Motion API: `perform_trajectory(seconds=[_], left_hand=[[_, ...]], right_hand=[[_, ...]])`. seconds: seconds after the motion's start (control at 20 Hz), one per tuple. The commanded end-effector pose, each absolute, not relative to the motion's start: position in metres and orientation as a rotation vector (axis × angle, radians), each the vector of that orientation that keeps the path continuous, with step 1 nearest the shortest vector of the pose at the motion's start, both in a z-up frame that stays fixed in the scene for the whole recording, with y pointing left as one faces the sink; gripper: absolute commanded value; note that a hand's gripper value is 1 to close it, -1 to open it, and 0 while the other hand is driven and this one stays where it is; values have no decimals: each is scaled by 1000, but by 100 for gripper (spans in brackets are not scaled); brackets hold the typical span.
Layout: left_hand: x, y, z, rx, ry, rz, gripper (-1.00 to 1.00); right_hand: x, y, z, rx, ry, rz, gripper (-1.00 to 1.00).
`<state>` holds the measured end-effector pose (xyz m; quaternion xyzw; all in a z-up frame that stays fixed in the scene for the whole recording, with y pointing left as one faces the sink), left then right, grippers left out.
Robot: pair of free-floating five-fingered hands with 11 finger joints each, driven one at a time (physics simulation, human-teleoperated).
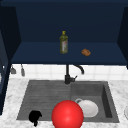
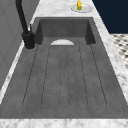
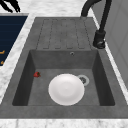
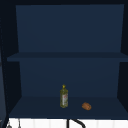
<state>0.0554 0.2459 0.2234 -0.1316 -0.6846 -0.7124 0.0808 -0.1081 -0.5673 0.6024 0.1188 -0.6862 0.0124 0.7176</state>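
My left hand (image 1: 35, 117) hovers low short of the sink's front left corner, in front of the counter; its fingers look relaxed and hold nothing. In the right side view the same hand (image 3: 11, 5) shows at the top left, beyond the counter. A large red ball (image 1: 67, 114) shows at the bottom centre of the front view, in front of the sink's front rim and partly over a white plate (image 1: 88, 108). That plate (image 3: 66, 88) lies flat in the basin beside the drain (image 3: 83, 80). A small red spot (image 3: 37, 74) sits by the basin's wall.
A black faucet (image 1: 67, 75) stands behind the sink. The open blue shelf above carries an olive oil bottle (image 1: 63, 42) and a brown roll (image 1: 86, 52). A plate with a yellow item (image 2: 80, 7) rests on the counter right of the basin.
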Motion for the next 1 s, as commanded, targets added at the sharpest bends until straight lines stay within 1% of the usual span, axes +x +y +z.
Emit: perform_trajectory(seconds=[0.0, 0.55, 0.75, 0.8, 0.85, 0.95], left_hand=[[55, 246, 223, -393, -2047, -2130, 0], [55, 246, 223, -393, -2047, -2130, 0], [55, 246, 223, -393, -2047, -2130, 0], [55, 246, 223, -393, -2047, -2130, 0], [55, 246, 223, -393, -2047, -2130, 0], [55, 246, 223, -393, -2047, -2130, 0]], right_hand=[[-93, -585, 589, 280, -1472, 41, 100], [-90, -620, 587, 356, -1474, 96, 100], [-91, -651, 587, 363, -1502, 101, 100], [-90, -658, 587, 373, -1504, 110, -100], [-90, -666, 586, 413, -1508, 120, -100], [-90, -680, 582, 426, -1531, 128, -100]])
